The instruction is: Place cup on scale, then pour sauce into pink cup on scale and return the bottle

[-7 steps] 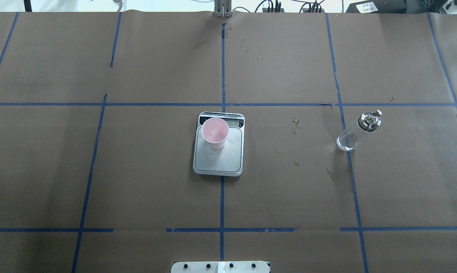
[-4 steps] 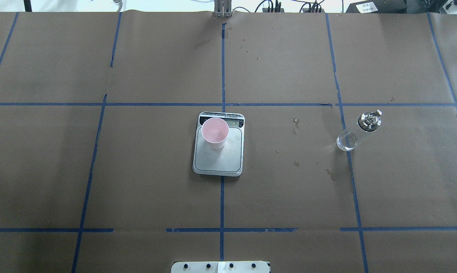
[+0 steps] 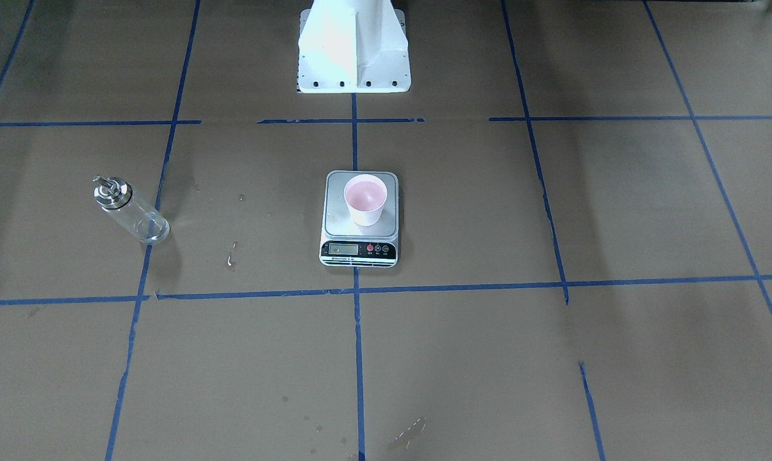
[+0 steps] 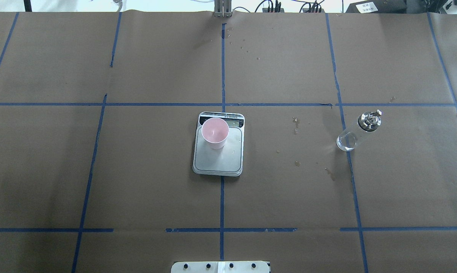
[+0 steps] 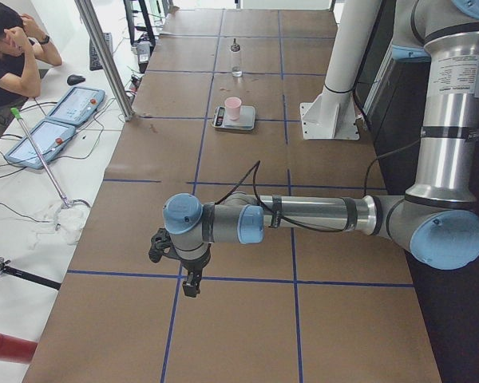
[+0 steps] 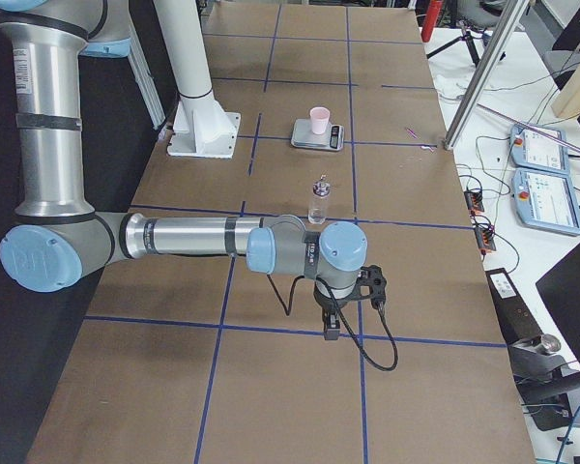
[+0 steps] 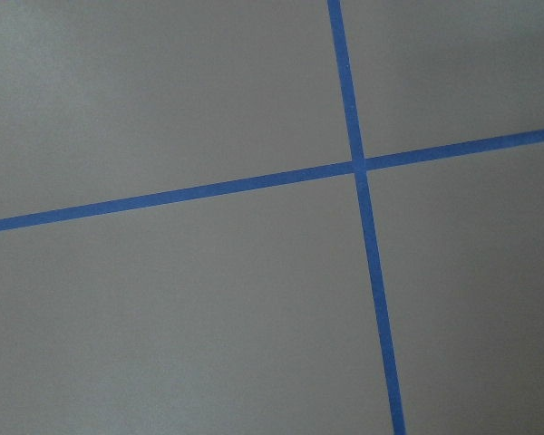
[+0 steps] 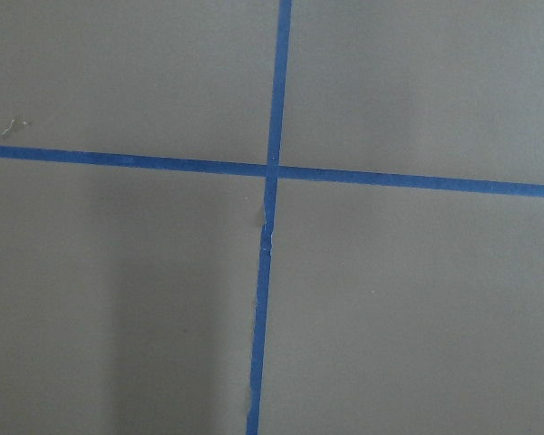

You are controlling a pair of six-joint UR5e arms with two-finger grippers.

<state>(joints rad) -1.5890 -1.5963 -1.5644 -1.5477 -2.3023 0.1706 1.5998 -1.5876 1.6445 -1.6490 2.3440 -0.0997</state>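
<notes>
Pink cup [image 4: 215, 133] stands on scale [image 4: 217, 163], bottle [image 4: 356, 133] well apart

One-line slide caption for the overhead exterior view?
Pink cup sits upright on the scale; the bottle stands apart on the robot's right.

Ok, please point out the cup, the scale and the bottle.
cup [image 4: 215, 132], overhead exterior view, its pink inside.
scale [image 4: 217, 161], overhead exterior view, bare steel platform.
bottle [image 4: 354, 135], overhead exterior view, clear wall.
</notes>
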